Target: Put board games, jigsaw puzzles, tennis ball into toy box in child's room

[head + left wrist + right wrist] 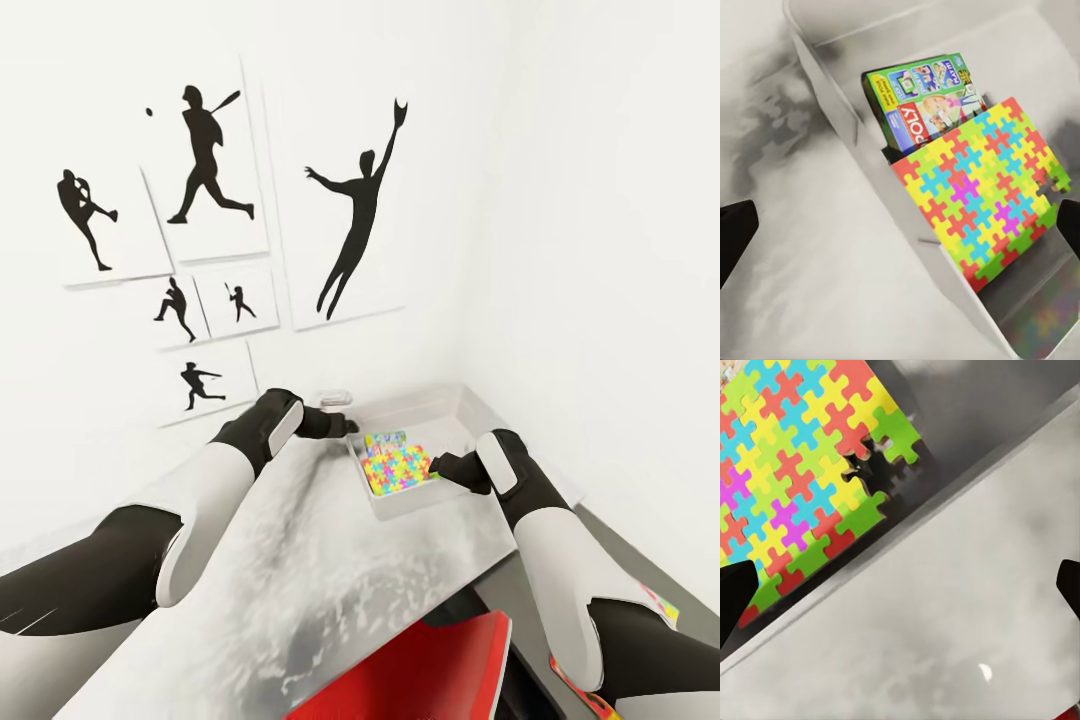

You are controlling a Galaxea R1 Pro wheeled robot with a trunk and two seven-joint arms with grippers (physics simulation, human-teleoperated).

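Near the far corner of the tabletop (300,590), by the white walls, a shallow white toy box (415,500) is seen from the head view, with both arms reaching toward it. A jigsaw puzzle (395,470) of bright interlocking pieces lies tilted inside the box, and a board game (385,439) is partly covered behind it. The left gripper (345,425) is held just beside the box's near-left rim, and the right gripper (440,468) at the puzzle's right edge.

More is given by the left wrist view: the board game (926,94) is a flat green and blue box with printed faces (letters "POLY" are legible), and the puzzle (979,195) leans against the box wall (832,90), one piece missing at its edge. Dark fingertips (735,232) stand wide apart at the frame's sides, holding nothing.

The right wrist view shows the puzzle's (802,472) notched corner, the smooth box rim (915,577), and fingertips (735,592) likewise spread, empty.

The tabletop is glossy, mottled grey like marble. Black baseball silhouettes (355,220) hang on the wall; a red chair (430,670) stands under the table's near edge.
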